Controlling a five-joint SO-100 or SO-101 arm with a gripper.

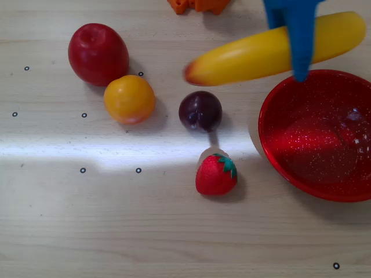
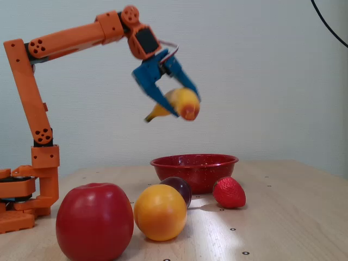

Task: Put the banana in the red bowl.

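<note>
While the claw clamps one banana aloft, one red bowl sits below; four fruits nearby.

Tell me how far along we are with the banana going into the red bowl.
Done: the banana is picked up, clamped in the pincer well above the table. In hand: the carry. In the overhead view the banana reaches over the red bowl's upper rim, though most of it is outside. Left: centre it over the bowl, lower and release. The bowl holds no fruit yet.
</note>
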